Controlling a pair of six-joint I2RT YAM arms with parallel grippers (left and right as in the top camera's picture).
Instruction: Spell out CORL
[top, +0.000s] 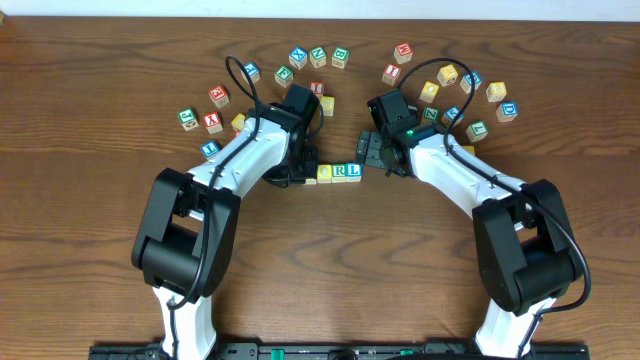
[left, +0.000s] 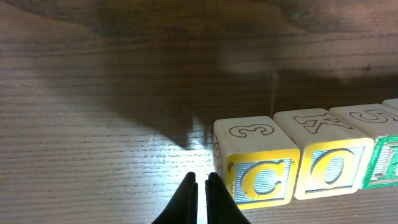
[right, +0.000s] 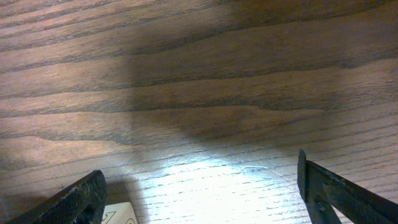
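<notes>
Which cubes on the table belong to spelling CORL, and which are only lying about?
For the job: C cube, O cube, R cube, L cube, in one row.
Lying about: loose cubes on the left; loose cubes on the right.

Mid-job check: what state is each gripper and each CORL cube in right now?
left gripper: shut, empty, tips beside the C cube's outer side.
right gripper: open, empty, above the table.
C cube: flat on the table, heads the row.
O cube: next to C, in line.
R cube: in line after O.
L cube: ends the row.
spare cubes: scattered beyond the arms.
</notes>
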